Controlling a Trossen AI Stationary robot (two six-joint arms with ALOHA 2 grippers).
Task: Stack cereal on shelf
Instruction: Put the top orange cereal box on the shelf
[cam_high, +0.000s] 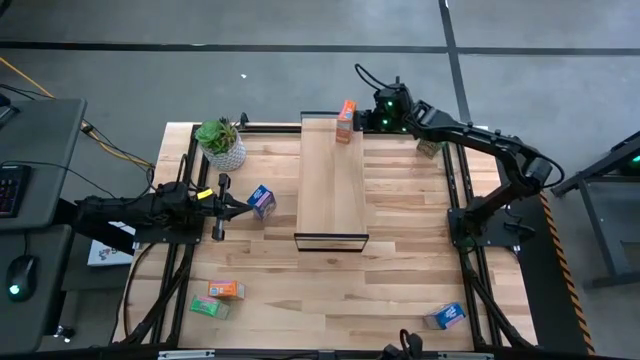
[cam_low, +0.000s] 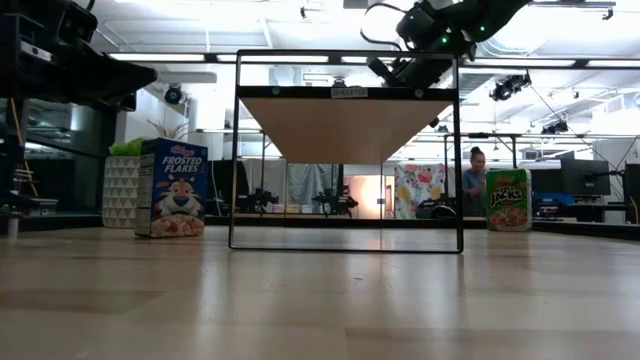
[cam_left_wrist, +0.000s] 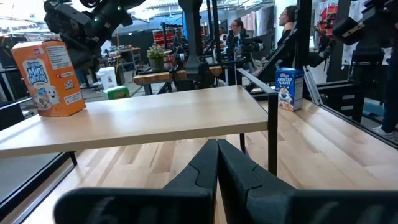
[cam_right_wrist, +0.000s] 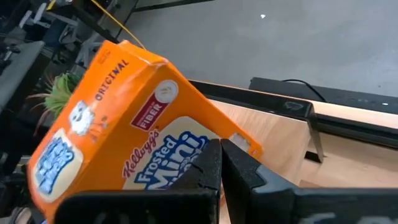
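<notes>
Both grippers have their jaws pressed fully together with nothing between them: the right gripper (cam_high: 372, 117) sits at the far end of the shelf (cam_high: 333, 185), just beside an orange Frosted Mini-Wheats box (cam_high: 346, 121) that stands on the plank there; whether its fingertips touch the box I cannot tell. The left gripper (cam_high: 240, 205) hovers at about the plank's height at the shelf's left side, just beside a blue Frosted Flakes box (cam_high: 262, 201) standing on the tabletop (cam_high: 400, 260). A green Apple Jacks box (cam_high: 429, 148) stands right of the shelf's far end. Near the front edge lie an orange box (cam_high: 226, 290), a green box (cam_high: 209, 307) and a blue box (cam_high: 444, 316). A potted plant (cam_high: 221, 143) stands at the far left corner.
</notes>
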